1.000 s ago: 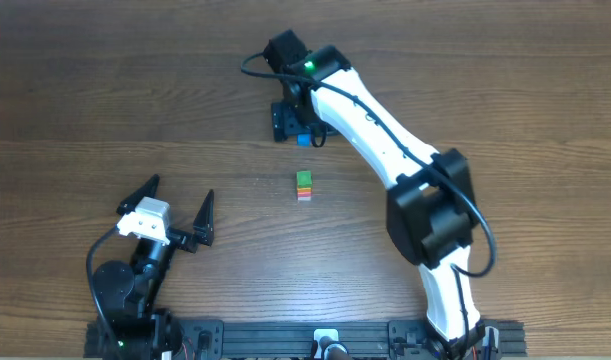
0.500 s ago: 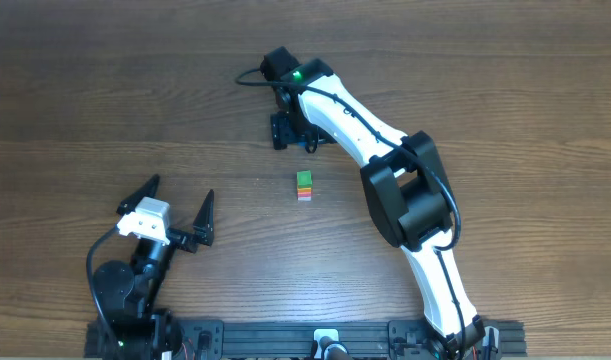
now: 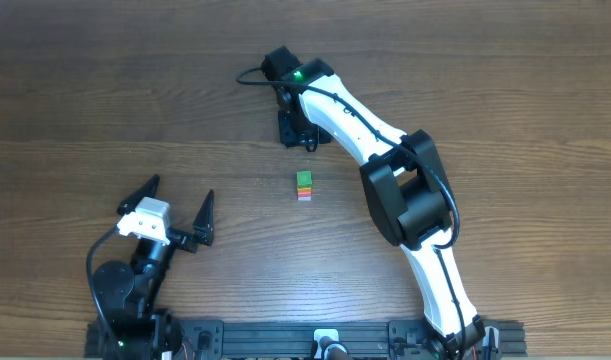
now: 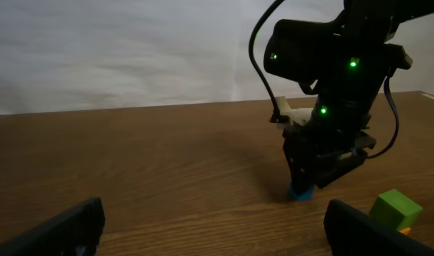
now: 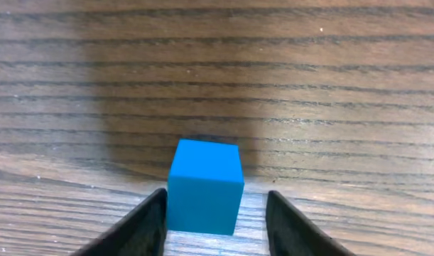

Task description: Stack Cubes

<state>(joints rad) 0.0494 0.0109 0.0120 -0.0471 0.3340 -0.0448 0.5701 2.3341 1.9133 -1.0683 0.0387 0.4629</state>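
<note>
A blue cube (image 5: 204, 186) rests on the wooden table, between the fingers of my right gripper (image 5: 217, 193). That gripper is open: one finger touches the cube's side and the other stands a small gap away. From the top, the right gripper (image 3: 297, 130) is low over the far middle of the table. A short stack (image 3: 304, 186) with a green cube (image 4: 394, 208) on top stands nearer, apart from it. The left wrist view has the blue cube (image 4: 300, 192) under the right gripper (image 4: 323, 160). My left gripper (image 3: 175, 212) stays open and empty near the front left.
The dark wood table (image 3: 505, 90) is bare around the cubes. A pale wall (image 4: 131, 50) stands behind the table's far edge. Both arm bases sit on a black rail (image 3: 315, 335) along the near edge.
My right arm folded its elbow inward and dropped its gripper down around the blue cube. The stack and left arm stayed put.
</note>
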